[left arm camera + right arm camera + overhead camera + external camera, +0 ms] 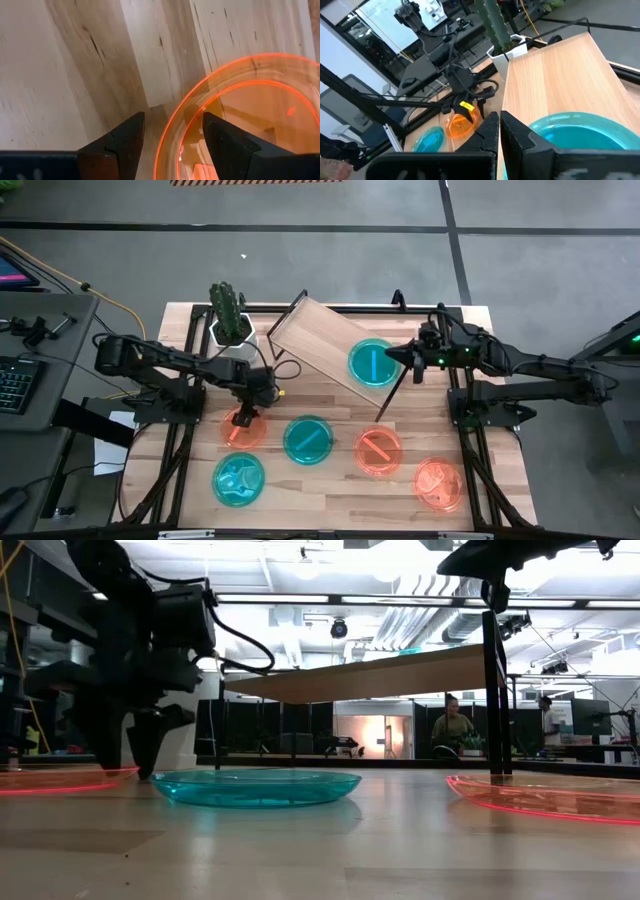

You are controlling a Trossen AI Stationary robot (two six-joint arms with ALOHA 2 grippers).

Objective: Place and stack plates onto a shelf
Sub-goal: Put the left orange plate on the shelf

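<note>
The light-wood shelf (315, 338) stands at the table's far middle and carries one teal plate (372, 362). My right gripper (500, 131) is shut, level over the shelf at that plate's right rim (580, 131). My left gripper (172, 135) is open and points down at the left orange plate (243, 428). One finger stands outside the plate's rim (167, 135) and one inside. On the table lie two more teal plates (308, 439) (238, 478) and two more orange plates (378, 450) (438, 483). My left gripper's fingers stand on either side of the orange plate's rim (170, 125), coming from above; whether they touch it I cannot tell. The plate lies flat on the table. My right gripper's finger (525, 137) lies beside the teal plate's rim; whether it touches I cannot tell.
A cactus in a white pot (228, 318) stands at the shelf's far left corner. The shelf's black wire legs (495, 690) stand behind the table plates. The low view shows the teal plate (257, 786) between two orange ones (60, 780) (550, 795).
</note>
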